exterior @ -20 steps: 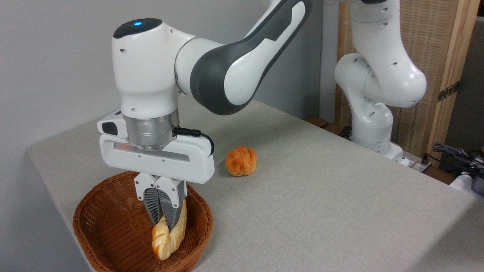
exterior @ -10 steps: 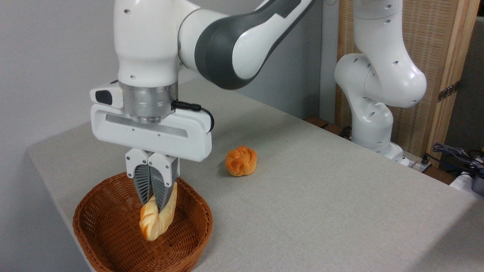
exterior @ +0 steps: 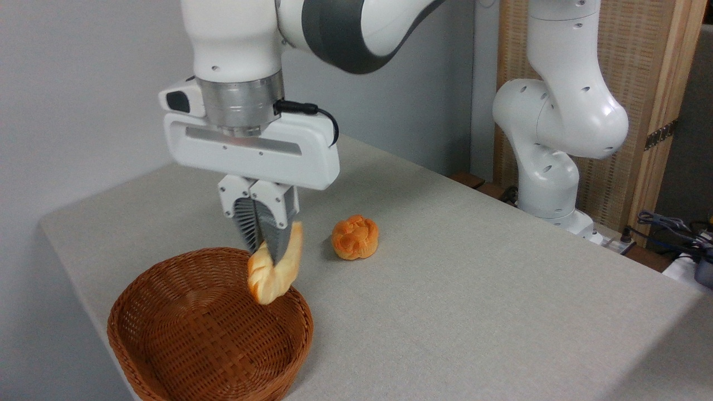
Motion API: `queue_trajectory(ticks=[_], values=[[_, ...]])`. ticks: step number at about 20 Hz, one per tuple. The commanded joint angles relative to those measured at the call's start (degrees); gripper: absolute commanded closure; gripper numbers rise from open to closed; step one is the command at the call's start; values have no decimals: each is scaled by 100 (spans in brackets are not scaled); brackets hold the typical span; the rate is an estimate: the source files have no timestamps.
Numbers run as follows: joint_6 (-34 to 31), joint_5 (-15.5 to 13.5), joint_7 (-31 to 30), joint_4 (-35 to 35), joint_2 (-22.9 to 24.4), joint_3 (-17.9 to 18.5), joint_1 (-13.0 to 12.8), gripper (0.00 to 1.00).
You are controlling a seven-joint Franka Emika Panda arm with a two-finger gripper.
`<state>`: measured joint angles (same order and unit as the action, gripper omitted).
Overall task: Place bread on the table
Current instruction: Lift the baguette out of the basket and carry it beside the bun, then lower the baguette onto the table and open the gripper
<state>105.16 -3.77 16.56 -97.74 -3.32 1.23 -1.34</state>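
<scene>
Between claw fingers, bread, above basket

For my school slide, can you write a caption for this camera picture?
Robot gripper lifts the braided bread above the wicker basket, beside an orange bun on the table.

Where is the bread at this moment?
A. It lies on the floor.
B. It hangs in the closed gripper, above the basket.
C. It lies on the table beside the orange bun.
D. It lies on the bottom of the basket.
B: the gripper is shut on the bread, which hangs above the basket rim, touching nothing else.
</scene>
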Motion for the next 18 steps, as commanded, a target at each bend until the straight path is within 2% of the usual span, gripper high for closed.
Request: queue_trajectory(ticks=[1,7,10,16,18], values=[[-663,-116,917,-35,218,52,-15,93],[-1331,-107,2235,-184,323,52,-15,88],[-1367,-107,2833,-605,516,44,-24,88],[-1192,-107,3327,-1159,631,-27,-41,83],[-990,-98,3485,-1414,640,-27,-164,81]])
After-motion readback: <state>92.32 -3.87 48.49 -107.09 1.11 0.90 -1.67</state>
